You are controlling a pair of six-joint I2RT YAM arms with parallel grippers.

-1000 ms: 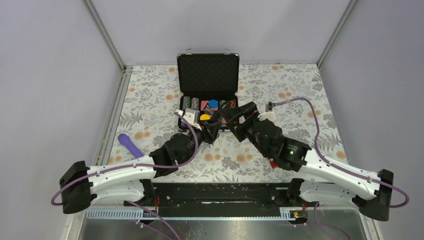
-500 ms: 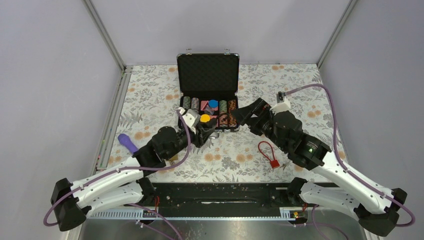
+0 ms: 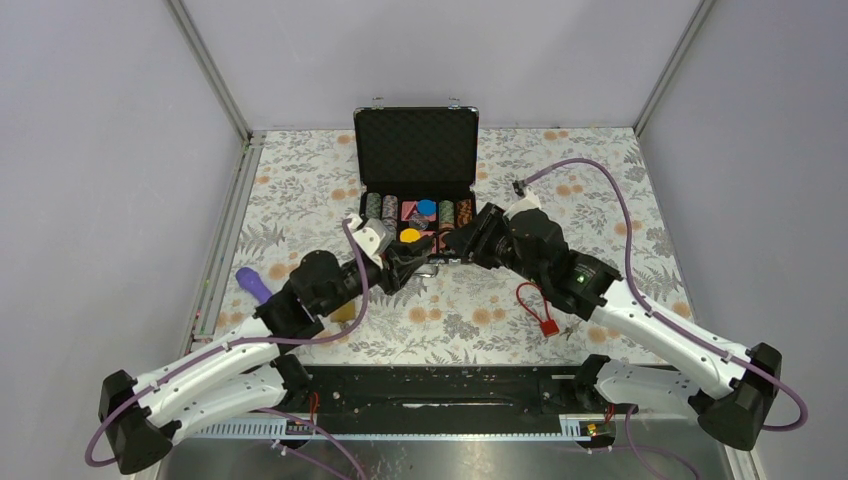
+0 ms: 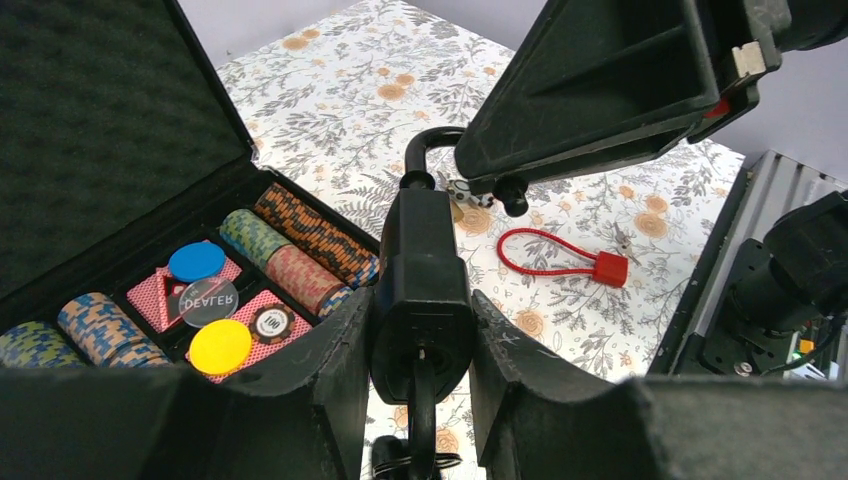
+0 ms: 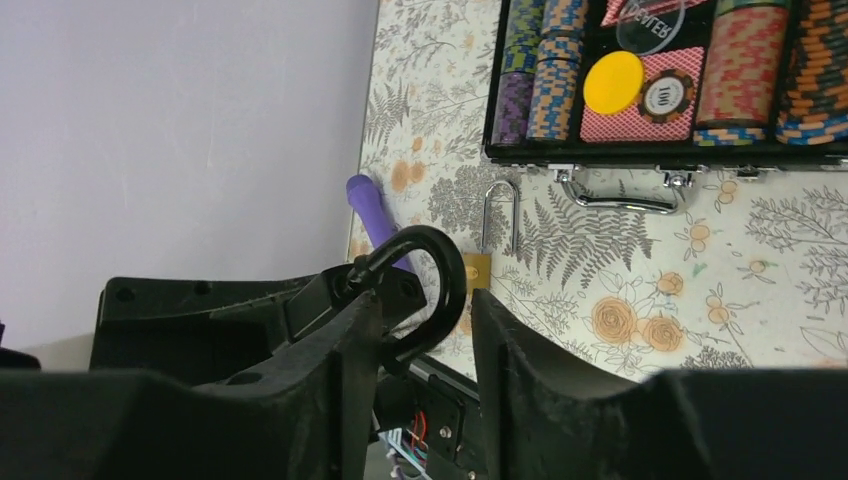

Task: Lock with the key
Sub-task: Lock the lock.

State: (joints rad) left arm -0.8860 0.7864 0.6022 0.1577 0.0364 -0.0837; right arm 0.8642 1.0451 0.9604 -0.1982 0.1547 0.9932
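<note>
A black padlock (image 4: 420, 290) stands upright between the fingers of my left gripper (image 4: 420, 312), which is shut on its body. The key (image 4: 423, 400) sticks out of the keyhole underneath, with a ring hanging from it. The padlock's shackle (image 5: 445, 275) is raised and open. My right gripper (image 5: 425, 325) has come over it from the right, jaws drawn in across the shackle's loop. One finger touches the shackle and the other is a hair off. In the top view both grippers meet just in front of the case, left gripper (image 3: 408, 262) and right gripper (image 3: 452, 246).
An open black case (image 3: 416, 150) of poker chips lies at the back, its metal handle (image 5: 620, 195) towards me. A red cable lock (image 3: 538, 305) lies at the right front. A brass padlock (image 5: 478, 265) and a purple stick (image 3: 256, 285) lie to the left.
My right gripper drew back to the right, then came in again onto the shackle, its jaws narrowing from wide open. The left arm shifted slightly left with the padlock. The red cable lock is uncovered.
</note>
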